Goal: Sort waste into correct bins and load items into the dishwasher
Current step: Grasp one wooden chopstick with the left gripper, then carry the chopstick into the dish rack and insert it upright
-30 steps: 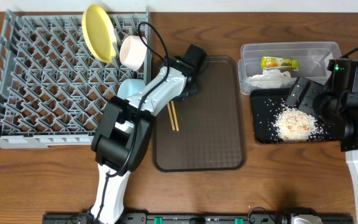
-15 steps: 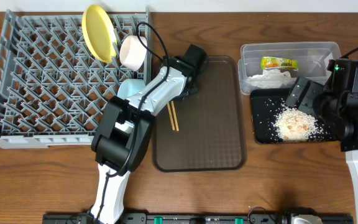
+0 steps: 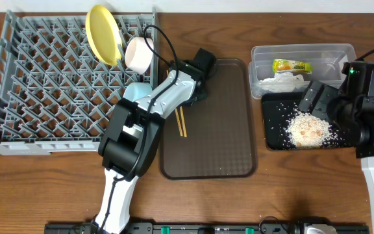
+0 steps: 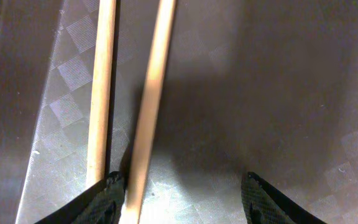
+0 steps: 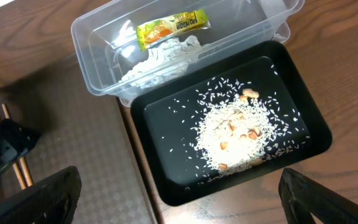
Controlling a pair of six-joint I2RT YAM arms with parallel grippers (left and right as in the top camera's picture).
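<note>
Left pincer (image 4: 182, 186) wide open, perhaps touching smooth round wooden chopsticks (image 4: 101, 93) on checker-embossed brown tray (image 4: 278, 93).

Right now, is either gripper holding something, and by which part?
Nothing is held. The left gripper is open over the chopsticks; the right gripper is open above the black tray.

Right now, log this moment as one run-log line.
left hand: open, low over chopsticks on brown tray | right hand: open, empty, above black tray | rice scraps: in black tray | wrapper, tissue: in clear tub
</note>
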